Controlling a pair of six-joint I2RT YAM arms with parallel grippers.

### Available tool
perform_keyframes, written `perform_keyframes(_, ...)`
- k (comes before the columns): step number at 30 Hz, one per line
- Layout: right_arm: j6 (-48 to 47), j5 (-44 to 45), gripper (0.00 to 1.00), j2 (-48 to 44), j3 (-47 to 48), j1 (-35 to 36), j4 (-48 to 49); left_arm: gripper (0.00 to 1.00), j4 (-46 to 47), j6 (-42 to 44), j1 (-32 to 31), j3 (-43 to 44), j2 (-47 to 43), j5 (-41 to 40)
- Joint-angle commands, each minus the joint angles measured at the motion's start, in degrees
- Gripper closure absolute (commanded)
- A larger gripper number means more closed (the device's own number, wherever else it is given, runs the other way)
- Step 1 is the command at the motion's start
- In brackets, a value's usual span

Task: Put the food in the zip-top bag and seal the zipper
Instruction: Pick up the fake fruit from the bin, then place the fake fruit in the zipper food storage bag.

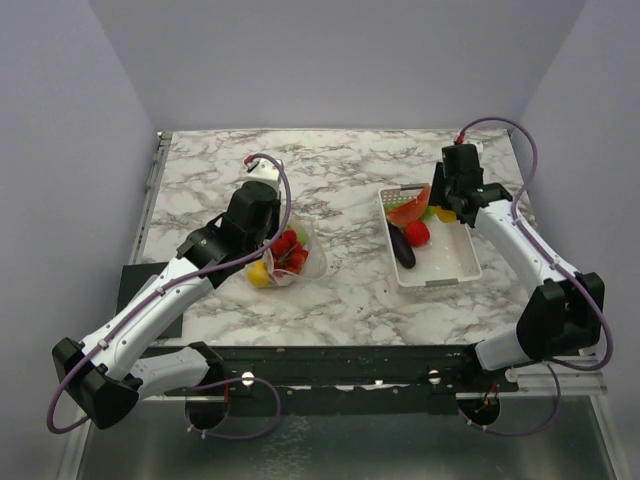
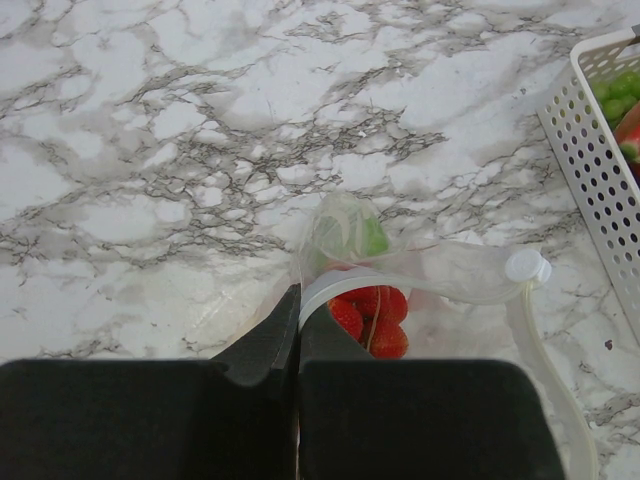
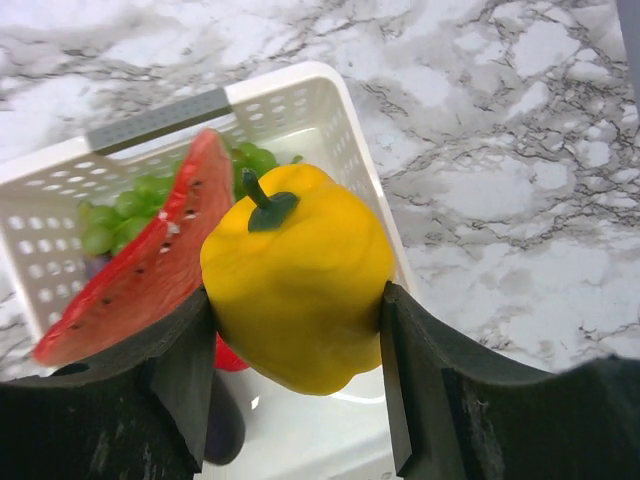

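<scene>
The clear zip-top bag [image 1: 300, 252] lies left of centre with red berries [image 2: 375, 315], a green lime slice [image 2: 350, 237] and a yellow piece [image 1: 259, 274] in it. Its whitish zipper [image 2: 440, 290] runs across the left wrist view. My left gripper [image 2: 298, 310] is shut on the zipper's left end. My right gripper [image 3: 295, 330] is shut on a yellow pepper [image 3: 300, 270] just above the white basket [image 3: 300, 100]. A red watermelon slice [image 3: 140, 275], green grapes [image 3: 150, 200], a red piece [image 1: 417, 233] and a purple piece [image 1: 402, 250] lie in the basket.
The white basket [image 1: 455, 268] stands right of centre on the marble table [image 1: 350, 170]. A dark mat [image 1: 135, 280] lies at the table's left front under my left arm.
</scene>
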Motion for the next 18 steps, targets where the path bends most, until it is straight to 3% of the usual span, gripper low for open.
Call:
perform_keyframes(1,0.15,-7.03,0.80,-5.92,-0.29,0.53,-1.18,1.00,2.37,0.03,0.44,-0.54,-1.26,0.98)
perform_keyframes(18,3.12,-35.82,0.79,-18.87,0.99,6.82,1.93,1.00,2.48,-0.02,0.94,-0.62,-1.52,0.81)
